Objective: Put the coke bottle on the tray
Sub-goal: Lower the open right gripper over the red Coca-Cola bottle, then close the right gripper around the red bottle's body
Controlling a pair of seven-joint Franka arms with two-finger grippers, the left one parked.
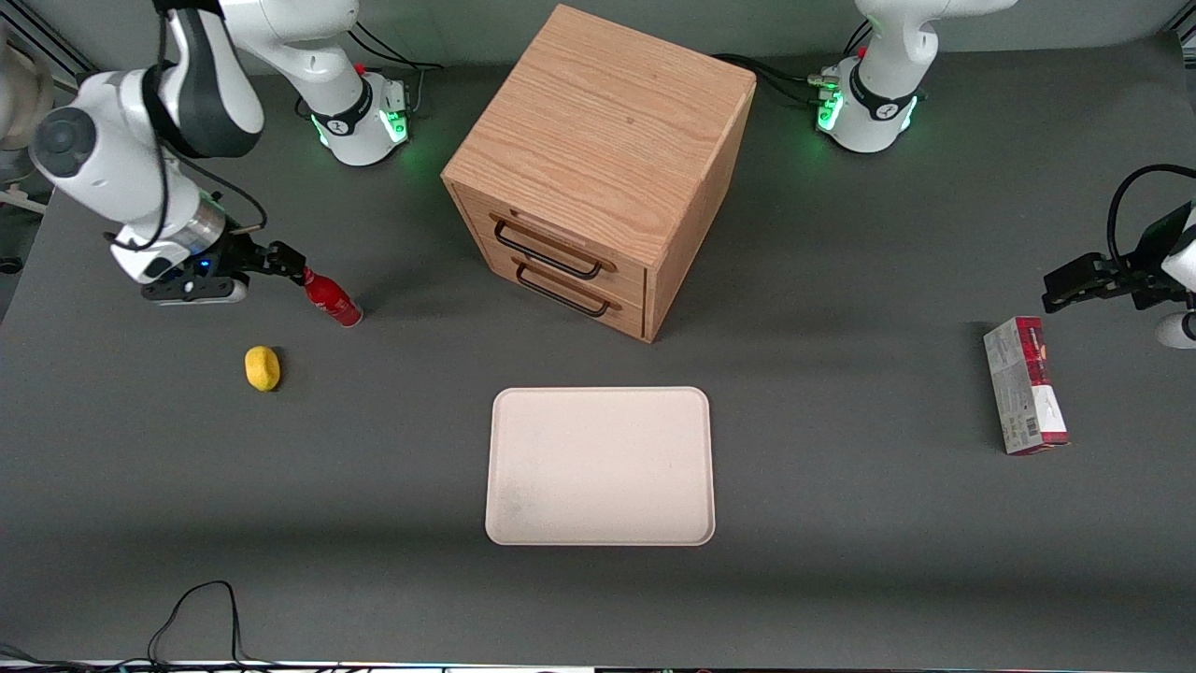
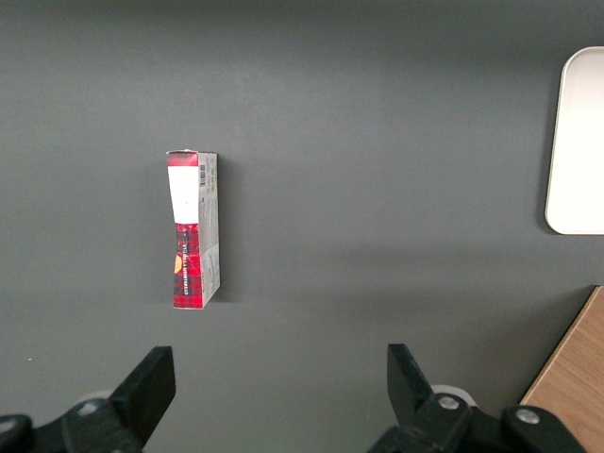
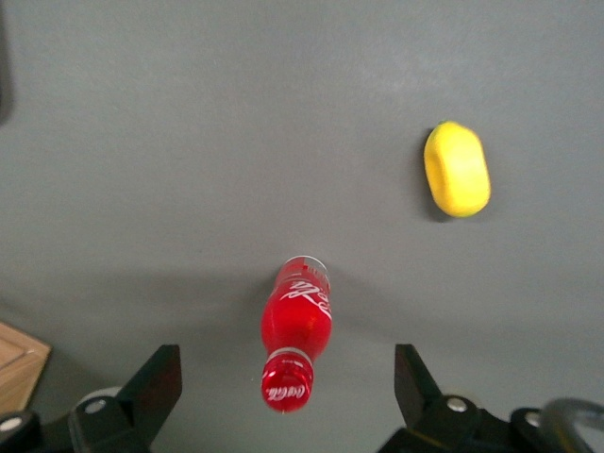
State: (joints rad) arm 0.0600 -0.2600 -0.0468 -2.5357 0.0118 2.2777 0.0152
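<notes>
The gripper (image 1: 291,264) hangs with jaws spread wide at the bottle's (image 1: 332,299) cap, bare desk (image 1: 187,467) around it. The lemon (image 1: 263,367) lies near the bottle, nearer the front camera. Open desk runs from the bottle to the tray (image 1: 600,465). The cabinet (image 1: 598,168) stands farther from the camera than the tray, apart from that stretch.

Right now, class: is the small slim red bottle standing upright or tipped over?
Upright: the small slim red bottle stands on its base on the table, cap uppermost between the gripper's open fingers.
</notes>
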